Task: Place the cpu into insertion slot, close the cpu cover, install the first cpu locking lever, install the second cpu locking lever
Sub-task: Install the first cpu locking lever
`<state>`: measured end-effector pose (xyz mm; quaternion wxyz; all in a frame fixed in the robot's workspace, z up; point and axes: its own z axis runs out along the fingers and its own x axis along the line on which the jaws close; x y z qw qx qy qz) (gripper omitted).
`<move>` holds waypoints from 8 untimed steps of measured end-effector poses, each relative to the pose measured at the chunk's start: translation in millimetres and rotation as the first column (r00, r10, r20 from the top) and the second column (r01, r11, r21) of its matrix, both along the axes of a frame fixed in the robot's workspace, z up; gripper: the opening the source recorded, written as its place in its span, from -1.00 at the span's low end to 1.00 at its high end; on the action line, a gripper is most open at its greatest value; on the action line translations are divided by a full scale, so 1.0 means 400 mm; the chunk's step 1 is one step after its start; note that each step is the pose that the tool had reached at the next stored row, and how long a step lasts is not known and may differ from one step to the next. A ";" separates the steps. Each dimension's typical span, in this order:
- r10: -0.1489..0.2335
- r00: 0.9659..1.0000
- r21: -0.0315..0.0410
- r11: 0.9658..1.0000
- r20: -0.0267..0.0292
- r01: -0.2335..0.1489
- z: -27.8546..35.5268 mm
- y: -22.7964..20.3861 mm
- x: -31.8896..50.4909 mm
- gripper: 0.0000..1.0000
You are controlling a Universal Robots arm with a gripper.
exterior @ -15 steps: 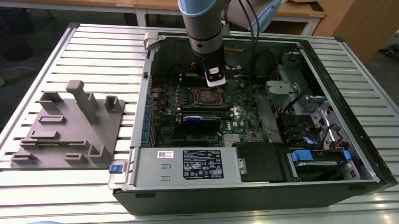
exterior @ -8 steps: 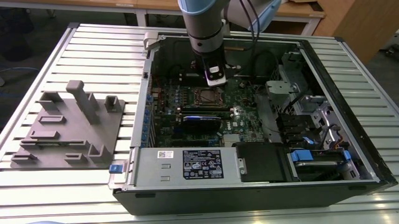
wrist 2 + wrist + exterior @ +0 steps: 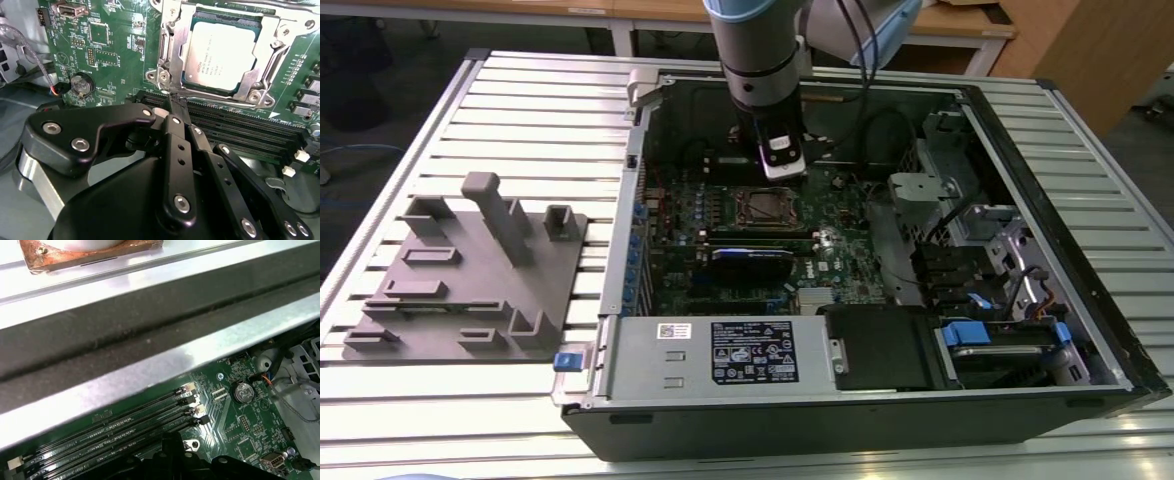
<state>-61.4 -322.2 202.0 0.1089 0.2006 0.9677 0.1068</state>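
In the insertion slot (image 3: 156, 76) on the green motherboard (image 3: 115, 55), the cpu (image 3: 220, 52) lies flat, with the cpu cover (image 3: 267, 60) down around it. Just beside the slot's rim, over the black memory slots (image 3: 240, 130), the gripper (image 3: 175, 102) hangs with its fingers clenched together, grasping nothing that can be seen.

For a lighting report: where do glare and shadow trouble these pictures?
Second wrist view: the cpu shines pale on its metal top, and the black gripper darkens the foreground. First wrist view: a bright reflection lies on the metal case rail. Exterior view: the computer case is shaded inside, while the slatted table around it is bright.
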 end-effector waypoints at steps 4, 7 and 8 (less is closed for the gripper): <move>0.000 1.000 -0.018 1.000 0.000 0.000 0.000 0.000 0.000 -0.80; 0.000 1.000 -0.039 0.999 0.000 0.000 0.000 0.000 0.000 -0.80; 0.000 1.000 -0.047 0.999 0.000 0.000 0.000 0.000 0.000 -0.80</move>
